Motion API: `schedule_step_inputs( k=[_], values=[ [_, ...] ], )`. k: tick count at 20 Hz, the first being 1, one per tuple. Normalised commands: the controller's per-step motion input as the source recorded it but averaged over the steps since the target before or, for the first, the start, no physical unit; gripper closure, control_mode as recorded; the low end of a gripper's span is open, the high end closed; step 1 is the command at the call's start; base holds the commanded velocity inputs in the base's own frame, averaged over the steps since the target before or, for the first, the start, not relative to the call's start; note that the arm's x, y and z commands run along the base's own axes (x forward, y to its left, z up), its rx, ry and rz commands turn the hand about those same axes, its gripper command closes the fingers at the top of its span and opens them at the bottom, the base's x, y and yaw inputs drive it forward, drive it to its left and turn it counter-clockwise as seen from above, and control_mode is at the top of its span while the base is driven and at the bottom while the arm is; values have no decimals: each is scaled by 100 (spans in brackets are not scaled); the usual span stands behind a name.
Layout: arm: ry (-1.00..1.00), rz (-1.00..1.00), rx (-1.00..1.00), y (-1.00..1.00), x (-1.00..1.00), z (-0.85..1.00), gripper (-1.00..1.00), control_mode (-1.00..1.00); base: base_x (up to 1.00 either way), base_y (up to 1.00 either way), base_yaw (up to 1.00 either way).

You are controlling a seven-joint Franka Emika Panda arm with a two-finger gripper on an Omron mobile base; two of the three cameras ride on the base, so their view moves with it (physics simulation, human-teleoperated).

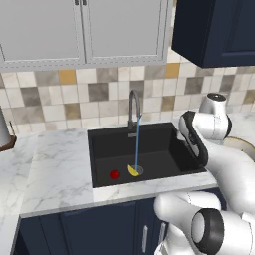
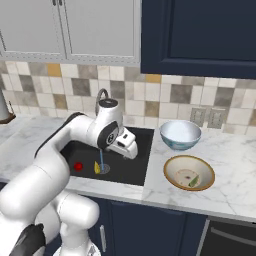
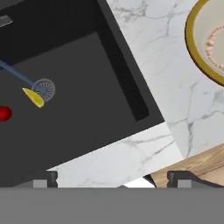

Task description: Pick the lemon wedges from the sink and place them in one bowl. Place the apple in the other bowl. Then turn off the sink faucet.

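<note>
Black and rectangular, the recessed sink basin (image 1: 164, 149) holds two of the task's things: a bright yellow crescent lemon wedge (image 1: 133, 171) that lies just beside the round grey drain (image 3: 44, 89), and a tiny round red apple (image 1: 114, 174) a little apart from it on the basin floor. A second, thinner green lemon wedge (image 2: 193, 183) lies already inside the wide shallow bowl with tan-brown rim and cream inside (image 2: 172, 167), on the white marble counter (image 2: 230, 165) right of the sink. The deeper pale blue-white bowl (image 2: 180, 134) behind it looks empty. From the tall dark grey gooseneck faucet (image 1: 133, 105) a thin blue stream of water (image 1: 137, 144) falls on the drain, so the tap is not yet turned off.

The two-finger gripper (image 3: 112, 177) hangs over the right edge of the sink, between the basin and the tan bowl, with its jaws spread wide and nothing between them. I judge that one wedge is done and the step in hand is the yellow wedge in the sink.

The next move calls for a swing to the left and a descent into the basin. The wedge lies near the middle of the floor, well apart from the steep black walls, so there is open room on all sides; only the water stream and the faucet spout stand close above it
</note>
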Motion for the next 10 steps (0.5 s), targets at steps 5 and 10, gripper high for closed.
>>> schedule_step_inputs(
  k=[5,10],
  values=[
    [7,30,0,56,0,0,-100,-100,0,0,0],
    [4,29,0,56,0,0,-100,-100,0,0,0]
  ],
)
